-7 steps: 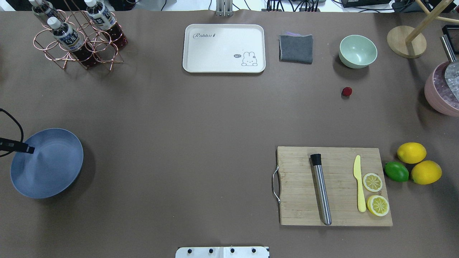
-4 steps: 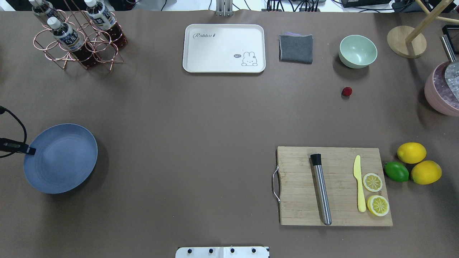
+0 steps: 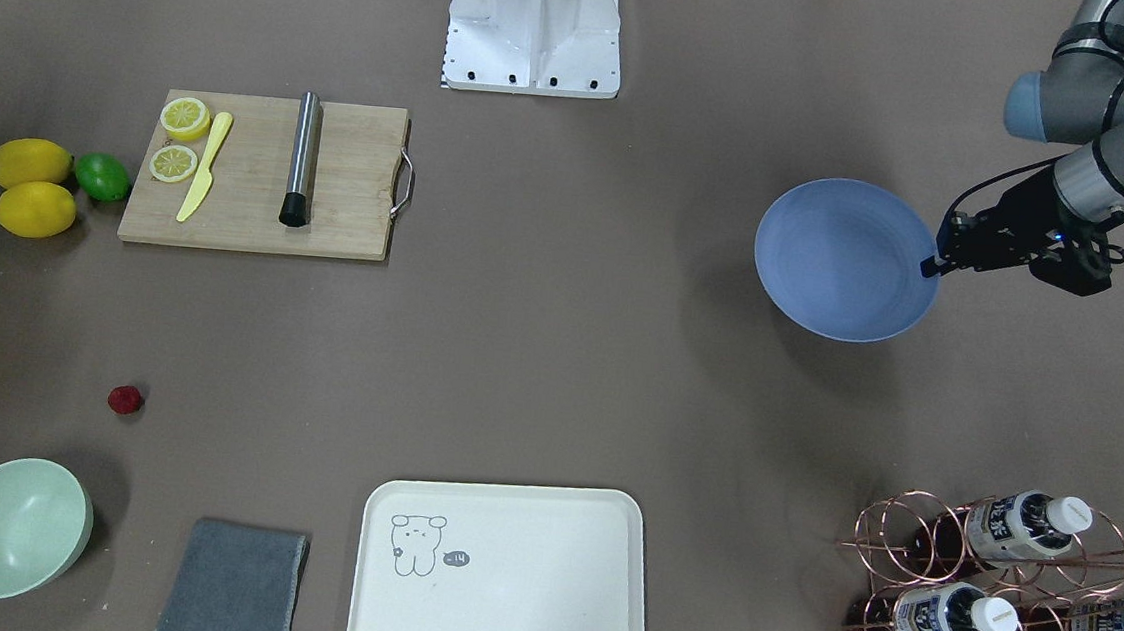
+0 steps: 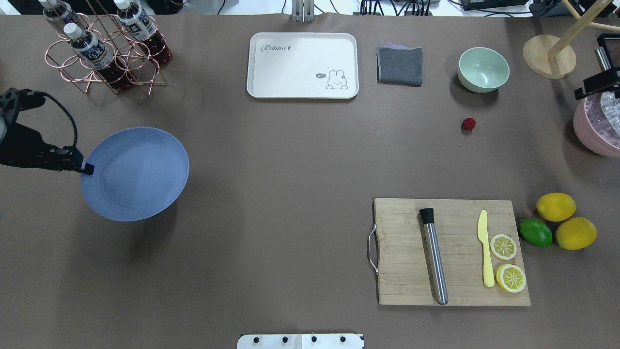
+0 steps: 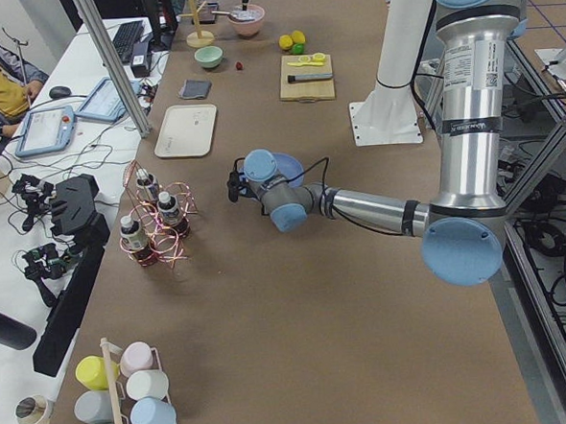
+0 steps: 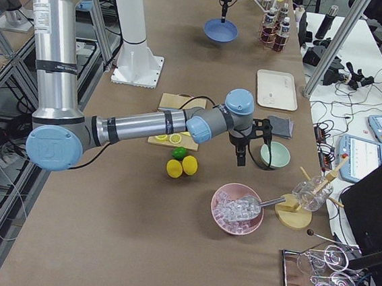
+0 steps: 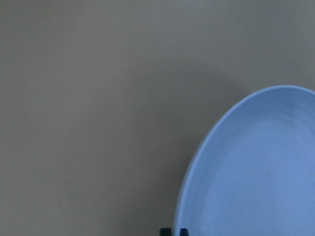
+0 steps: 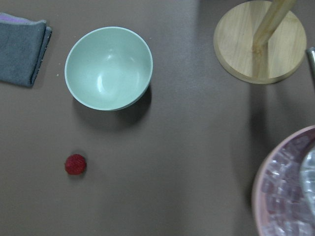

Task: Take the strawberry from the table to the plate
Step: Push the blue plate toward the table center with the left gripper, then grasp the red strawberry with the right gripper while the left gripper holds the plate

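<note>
The strawberry [image 4: 468,124] [image 3: 124,399] [image 8: 75,164] lies on the brown table [image 4: 290,160], just short of the pale green bowl. The blue-grey plate [image 4: 135,174] [image 3: 842,262] [image 7: 256,172] hangs tilted above the table at the left. My left gripper [image 4: 87,168] [image 3: 930,267] is shut on its rim. The right gripper [image 6: 241,160] points down at the table's far right, between the bowl and the ice bucket, some way right of the strawberry. Only a dark part of it shows at the overhead view's edge, but it is open.
A green bowl [image 4: 483,69], grey cloth [image 4: 399,65] and cream tray [image 4: 302,65] line the far side. A pink ice bucket [image 4: 598,121] and wooden stand [image 4: 550,55] stand right. Nearer are a cutting board [image 4: 450,252] and lemons [image 4: 556,206]; a bottle rack [image 4: 104,48] far left.
The left gripper has carried the plate up and to the right, away from the table's left edge. Part of the right gripper has come into view at the right edge.
</note>
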Robot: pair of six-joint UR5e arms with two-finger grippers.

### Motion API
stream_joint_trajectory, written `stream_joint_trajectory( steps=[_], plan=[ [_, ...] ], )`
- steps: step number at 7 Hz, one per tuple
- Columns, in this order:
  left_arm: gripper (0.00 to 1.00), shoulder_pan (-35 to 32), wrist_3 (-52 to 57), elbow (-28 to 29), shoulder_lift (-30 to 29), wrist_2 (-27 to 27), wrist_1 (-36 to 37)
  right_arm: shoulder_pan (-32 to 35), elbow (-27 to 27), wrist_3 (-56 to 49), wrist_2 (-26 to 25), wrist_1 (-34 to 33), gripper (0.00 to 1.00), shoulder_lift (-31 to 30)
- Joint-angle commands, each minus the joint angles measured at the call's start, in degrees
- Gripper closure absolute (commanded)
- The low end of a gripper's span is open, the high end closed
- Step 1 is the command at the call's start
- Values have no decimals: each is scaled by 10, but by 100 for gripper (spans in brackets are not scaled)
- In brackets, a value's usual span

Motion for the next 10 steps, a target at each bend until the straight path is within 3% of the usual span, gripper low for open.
stream_joint_trajectory(
  steps=[1, 3, 5, 7, 8, 10],
  plan=[
    [100, 49, -84, -8, -115, 60, 84, -99, -10, 119, -74, -1, 0, 62],
    [100, 112, -145, -6, -194, 118, 144, -133, -56, 146, -95, -1, 0, 107],
    [100, 197, -186, 3, -253, 212, 181, -155, -102, 146, -110, 6, 1, 132],
    [100, 229, -206, 16, -266, 237, 181, -175, -195, 146, -119, 141, 4, 127],
    [100, 252, -210, 19, -269, 269, 180, -186, -202, 147, -126, 143, 8, 125],
    [100, 262, -223, 23, -273, 278, 179, -199, -214, 147, -142, 144, 15, 132]
  ],
)
